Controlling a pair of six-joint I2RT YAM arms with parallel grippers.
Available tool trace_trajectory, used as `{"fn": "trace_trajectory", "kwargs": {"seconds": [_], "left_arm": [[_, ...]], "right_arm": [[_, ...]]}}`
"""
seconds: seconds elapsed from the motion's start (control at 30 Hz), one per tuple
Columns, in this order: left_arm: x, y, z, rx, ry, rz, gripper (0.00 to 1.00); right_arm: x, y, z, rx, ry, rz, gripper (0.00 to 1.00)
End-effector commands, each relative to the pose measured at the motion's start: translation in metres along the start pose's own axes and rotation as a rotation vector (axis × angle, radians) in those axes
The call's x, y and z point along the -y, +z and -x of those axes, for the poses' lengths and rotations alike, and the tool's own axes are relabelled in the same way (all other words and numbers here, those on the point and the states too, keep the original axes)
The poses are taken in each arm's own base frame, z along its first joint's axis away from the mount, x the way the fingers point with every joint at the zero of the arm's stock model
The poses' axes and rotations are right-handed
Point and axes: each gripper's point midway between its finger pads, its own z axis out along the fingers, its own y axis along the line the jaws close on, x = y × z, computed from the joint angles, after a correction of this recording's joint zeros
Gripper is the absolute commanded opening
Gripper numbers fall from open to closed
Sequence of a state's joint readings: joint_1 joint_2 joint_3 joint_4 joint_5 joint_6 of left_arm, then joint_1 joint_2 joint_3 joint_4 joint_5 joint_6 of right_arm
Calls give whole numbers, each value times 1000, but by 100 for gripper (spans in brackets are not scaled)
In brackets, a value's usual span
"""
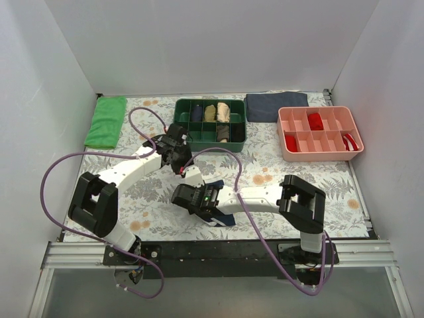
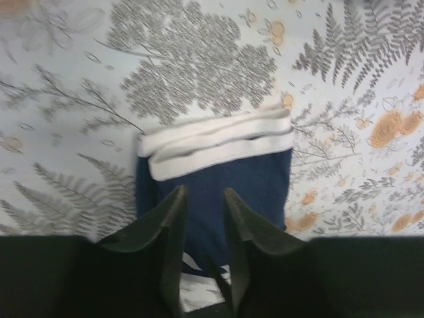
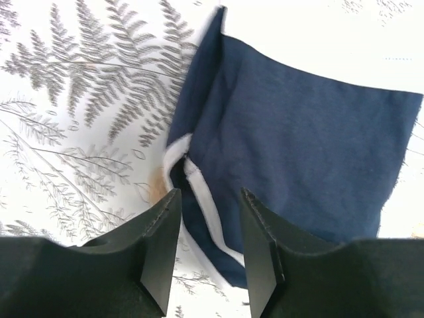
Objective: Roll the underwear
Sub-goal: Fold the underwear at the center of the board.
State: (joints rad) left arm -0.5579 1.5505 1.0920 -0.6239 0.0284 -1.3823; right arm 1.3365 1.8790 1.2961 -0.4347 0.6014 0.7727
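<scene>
The navy underwear (image 1: 223, 218) lies on the fern-print table cover, mostly hidden under my right arm in the top view. In the left wrist view the underwear (image 2: 225, 179) shows its white waistband (image 2: 218, 142) folded over at the far end. My left gripper (image 2: 203, 193) hangs over the navy fabric with a narrow gap between its fingers, and nothing is clamped in it. In the top view the left gripper (image 1: 180, 162) sits just behind the right gripper (image 1: 199, 200). My right gripper (image 3: 211, 193) stands open above a corner of the underwear (image 3: 298, 132) where white piping runs along a leg hole.
A green divided tray (image 1: 210, 139) with rolled garments stands at the back centre. A pink divided tray (image 1: 320, 151) with red items is at the back right. A green cloth (image 1: 106, 121) lies back left, a dark grey-blue folded cloth (image 1: 276, 106) behind the trays. White walls enclose three sides.
</scene>
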Motion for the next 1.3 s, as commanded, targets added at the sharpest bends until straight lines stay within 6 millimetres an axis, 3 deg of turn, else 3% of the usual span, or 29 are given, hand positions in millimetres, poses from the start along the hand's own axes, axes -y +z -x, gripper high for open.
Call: {"fn": "trace_trajectory", "kwargs": {"seconds": [0.0, 0.03, 0.1, 0.13, 0.17, 0.23, 0.27, 0.33, 0.37, 0.47, 0.5, 0.57, 0.6, 0.97, 1.27], "left_arm": [[-39, -11, 21, 25, -8, 4, 34], [-40, -20, 33, 64, 2, -32, 42], [-42, -25, 36, 78, 23, -44, 57], [-44, -27, 34, 68, 34, -45, 58], [-43, -28, 31, 60, 41, -56, 58], [-45, -23, 18, 33, 51, -88, 59], [-44, -23, 11, 14, 42, -107, 58], [-48, -18, -1, -18, 31, -109, 58], [-49, -18, -4, -22, 17, -110, 58], [-48, -15, -8, -30, 6, -127, 58], [-46, -16, -8, -32, 3, -137, 58], [-43, -18, -5, -26, 7, -145, 58], [-43, -18, -4, -25, 8, -138, 58], [-44, -21, -5, -27, -13, -131, 57], [-41, -20, -6, -38, -15, -150, 56]], "right_arm": [[25, -21, 16, 46, 100, -12, 49], [39, -22, 8, 41, 103, -32, 49], [54, -43, 21, 79, 178, -12, 50], [66, -46, 24, 87, 208, -20, 50], [79, -47, 15, 76, 213, -27, 50], [93, -61, 24, 96, 271, 18, 49], [99, -63, 18, 92, 264, 22, 49], [100, -75, 26, 115, 260, 93, 45], [91, -76, 14, 53, 244, 168, 43], [66, -86, 5, -13, 217, 341, 34], [62, -86, -4, -44, 212, 368, 21], [48, -89, -13, -88, 191, 454, 9], [49, -85, -20, -118, 197, 435, 2], [84, -48, -75, -297, 190, 280, 1], [127, -29, -91, -331, 163, 170, 1]]}}
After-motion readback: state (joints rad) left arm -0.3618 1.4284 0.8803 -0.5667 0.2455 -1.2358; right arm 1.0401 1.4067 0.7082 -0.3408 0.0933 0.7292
